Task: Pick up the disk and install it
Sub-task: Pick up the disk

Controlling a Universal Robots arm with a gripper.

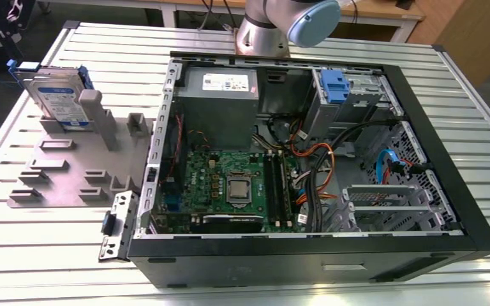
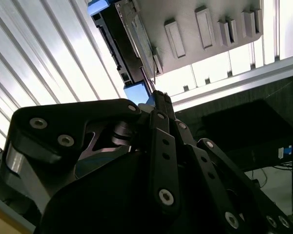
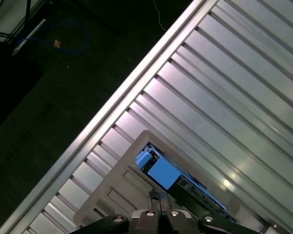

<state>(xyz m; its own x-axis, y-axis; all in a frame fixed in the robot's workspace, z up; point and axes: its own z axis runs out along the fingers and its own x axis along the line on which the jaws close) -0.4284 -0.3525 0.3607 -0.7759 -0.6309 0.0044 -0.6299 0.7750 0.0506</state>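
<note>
Now | disk (image 1: pixel 58 97): flat silver metal, blue bracket | upright in grey rack (image 1: pixel 68 167)

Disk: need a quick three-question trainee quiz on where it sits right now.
1. True or false: the disk is installed in the computer case.
2. The disk stands: A) upright in the grey rack, B) inside the case, C) flat on the table.
3. In the first wrist view, what is the hand nearest to?
Key: 1 false; 2 A; 3 the disk, at its blue bracket end.
</note>
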